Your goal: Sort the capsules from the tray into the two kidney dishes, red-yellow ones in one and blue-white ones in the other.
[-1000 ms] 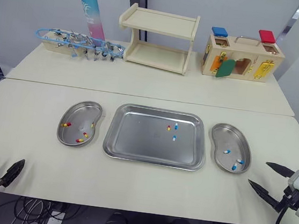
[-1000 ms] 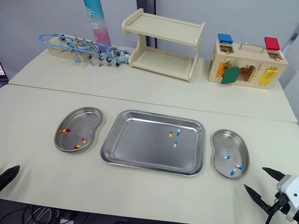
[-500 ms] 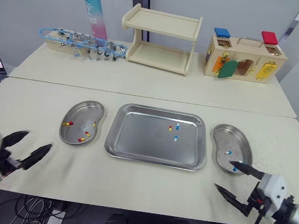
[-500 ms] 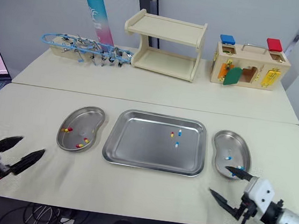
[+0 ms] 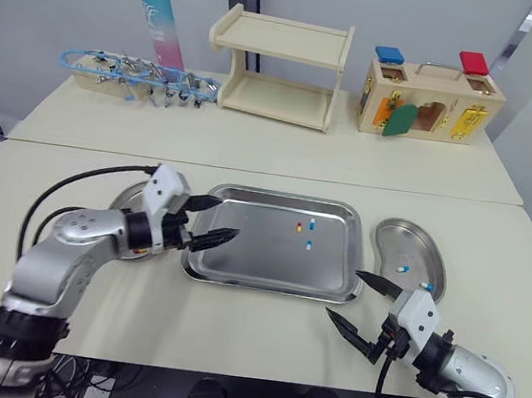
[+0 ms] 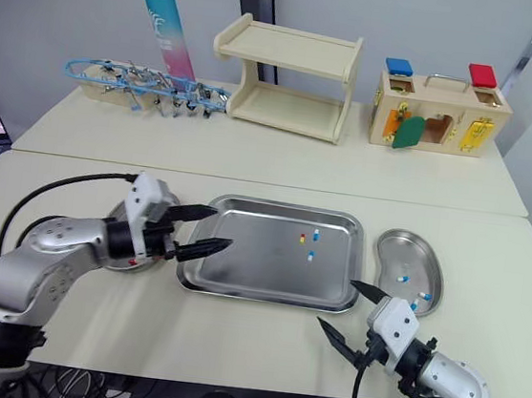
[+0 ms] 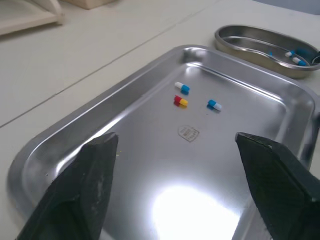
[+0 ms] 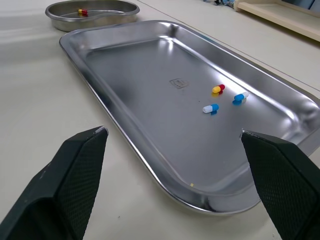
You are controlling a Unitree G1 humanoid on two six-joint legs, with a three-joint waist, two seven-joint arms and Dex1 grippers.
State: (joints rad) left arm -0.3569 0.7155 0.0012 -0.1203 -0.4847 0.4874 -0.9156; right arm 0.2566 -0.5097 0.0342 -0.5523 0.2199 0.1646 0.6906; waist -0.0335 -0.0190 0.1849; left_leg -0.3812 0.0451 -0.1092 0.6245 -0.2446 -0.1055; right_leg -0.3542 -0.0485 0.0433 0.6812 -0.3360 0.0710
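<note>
The steel tray (image 5: pixel 250 250) lies mid-table and holds one red-yellow capsule (image 5: pixel 298 227) and two blue-white capsules (image 5: pixel 312 224) (image 5: pixel 308 245). My left gripper (image 5: pixel 222 218) is open and hovers over the tray's left edge, pointing at those capsules (image 7: pixel 180 101). Its arm covers most of the left kidney dish (image 8: pixel 92 11), where a red-yellow capsule (image 8: pixel 82 11) lies. The right kidney dish (image 5: pixel 408 257) holds blue-white capsules (image 5: pixel 402 266). My right gripper (image 5: pixel 343 294) stands open just off the tray's front right corner, holding nothing.
On the far table stand a wooden shelf (image 5: pixel 276 66), a teal-pink tube (image 5: pixel 160 19), a blue wire toy (image 5: pixel 136 74) and a wooden lock box (image 5: pixel 432 93). A seam (image 5: pixel 250 168) divides the two tables.
Both arms have come in from the table's front corners: the left gripper now reaches over the tray's left edge, the right gripper has moved left to the tray's front right corner.
</note>
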